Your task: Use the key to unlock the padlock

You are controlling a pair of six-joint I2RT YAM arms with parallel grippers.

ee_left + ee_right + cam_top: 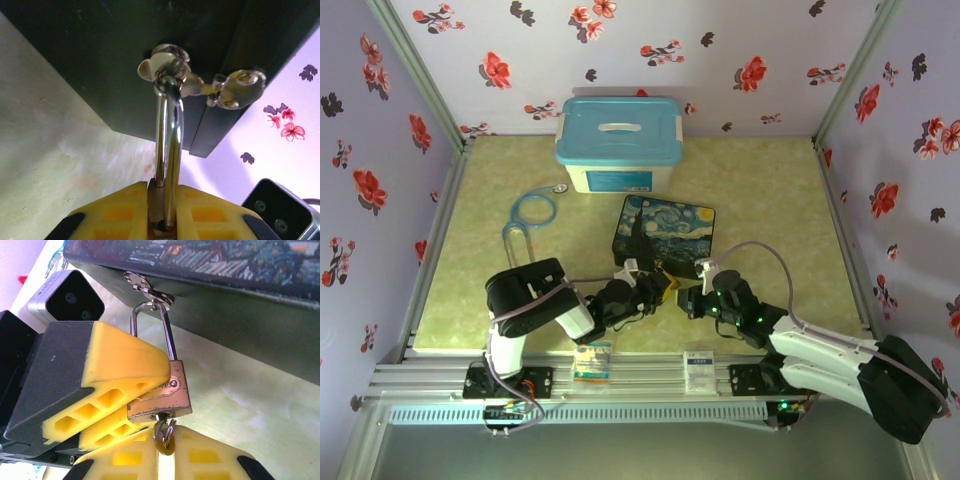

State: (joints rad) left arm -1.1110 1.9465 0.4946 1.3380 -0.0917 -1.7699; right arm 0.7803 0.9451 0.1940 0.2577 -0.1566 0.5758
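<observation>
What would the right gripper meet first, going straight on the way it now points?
The padlock: the right gripper holds the key just below its brass body, seemingly seated in the keyhole.

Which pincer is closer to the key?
Right. The right pincer is shut on the key, just under the padlock. The left pincer grips the padlock's body, close by but not touching the key.

blue-lidded bin (618,143): back centre | starry-night box (666,232): just nearer | blue tube loop (515,213): left of box
</observation>
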